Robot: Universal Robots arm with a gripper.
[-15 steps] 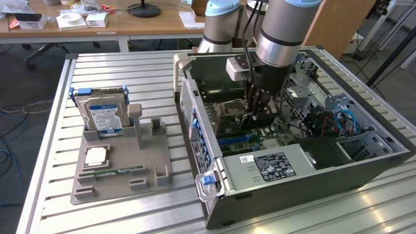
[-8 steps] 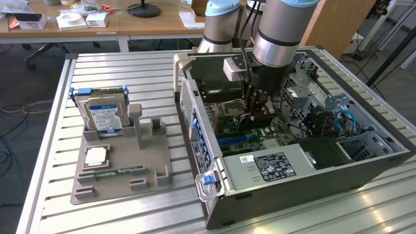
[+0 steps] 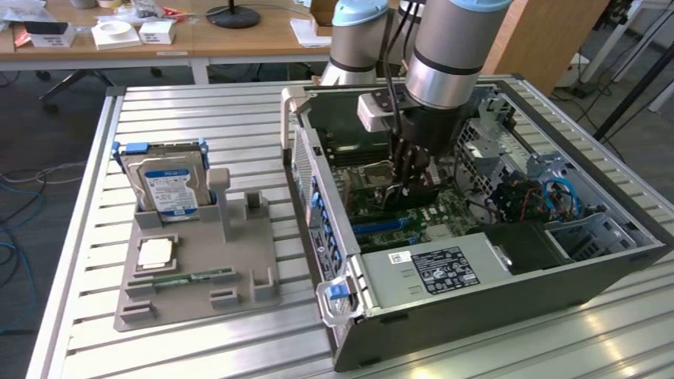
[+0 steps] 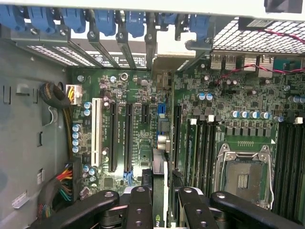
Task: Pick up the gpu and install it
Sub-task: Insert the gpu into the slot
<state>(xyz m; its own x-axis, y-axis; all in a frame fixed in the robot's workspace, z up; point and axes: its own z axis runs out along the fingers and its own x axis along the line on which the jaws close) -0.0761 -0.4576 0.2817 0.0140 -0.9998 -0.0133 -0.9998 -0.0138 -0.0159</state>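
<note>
gpu (image 4: 161,160) gripped edge-on by the gripper (image 4: 162,192), inside the open computer case (image 3: 589,268).
nearest in the exterior view: power supply (image 3: 447,268), black label, white print too small to read. behind it the arm (image 3: 453,47) stands near vertical, wrist lowered into the case. fingers (image 4: 138,200) closed on either side of the thin black card, over the motherboard (image 4: 238,119) among its long slots; contact with a slot cannot be told. green logo fragment on the card, not legible. exterior view's left: hard drive (image 3: 169,185) upright in a grey holder (image 3: 189,304), blue-white label, print unreadable.
</note>
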